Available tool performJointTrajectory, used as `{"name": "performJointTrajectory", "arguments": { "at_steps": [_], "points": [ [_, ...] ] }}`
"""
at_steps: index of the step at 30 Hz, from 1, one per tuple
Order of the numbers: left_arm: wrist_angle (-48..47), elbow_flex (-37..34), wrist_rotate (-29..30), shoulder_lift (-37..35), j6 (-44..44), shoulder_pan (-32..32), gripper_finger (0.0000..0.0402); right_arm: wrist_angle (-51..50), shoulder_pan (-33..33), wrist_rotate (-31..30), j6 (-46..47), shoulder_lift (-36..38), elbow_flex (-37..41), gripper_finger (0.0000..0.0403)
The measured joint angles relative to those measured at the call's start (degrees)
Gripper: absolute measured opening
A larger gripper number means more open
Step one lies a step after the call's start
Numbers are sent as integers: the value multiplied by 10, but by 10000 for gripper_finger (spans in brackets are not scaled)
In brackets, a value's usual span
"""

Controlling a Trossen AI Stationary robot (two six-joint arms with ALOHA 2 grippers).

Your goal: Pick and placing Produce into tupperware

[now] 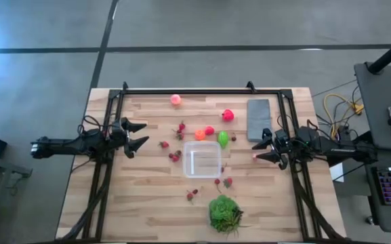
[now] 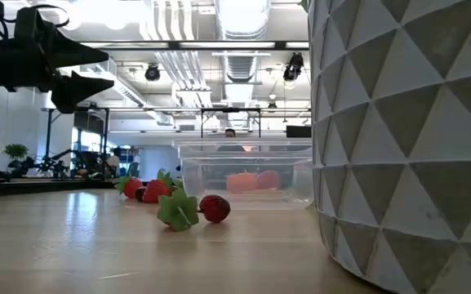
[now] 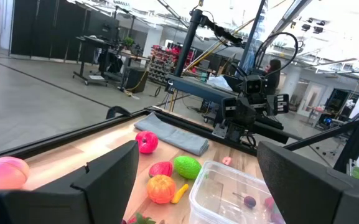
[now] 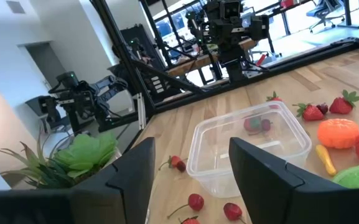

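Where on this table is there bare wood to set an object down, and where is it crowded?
Free: the near-left corner beside the green leafy plant. Crowded: the bright toy produce packed between container, flat grey slab and pink ball.

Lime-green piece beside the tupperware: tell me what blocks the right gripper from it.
Nothing visible does. The right gripper, fingers open, faces the lime-green piece across bare wood; the grey slab lies off to the side.
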State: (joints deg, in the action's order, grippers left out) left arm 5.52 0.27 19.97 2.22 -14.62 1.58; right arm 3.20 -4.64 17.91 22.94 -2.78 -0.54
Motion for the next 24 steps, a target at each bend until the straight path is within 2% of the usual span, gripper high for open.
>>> {"name": "performJointTrajectory", "arguments": {
  "at_steps": [16,18,24],
  "points": [
    [0,0,0,0,0,0,313,6,0,-4,-2,0,0,199],
    [0,0,0,0,0,0,313,40,0,-59,-23,-3,0,199],
    [0,0,0,0,0,0,313,182,0,-325,-10,-14,0,199]
  ]
}}
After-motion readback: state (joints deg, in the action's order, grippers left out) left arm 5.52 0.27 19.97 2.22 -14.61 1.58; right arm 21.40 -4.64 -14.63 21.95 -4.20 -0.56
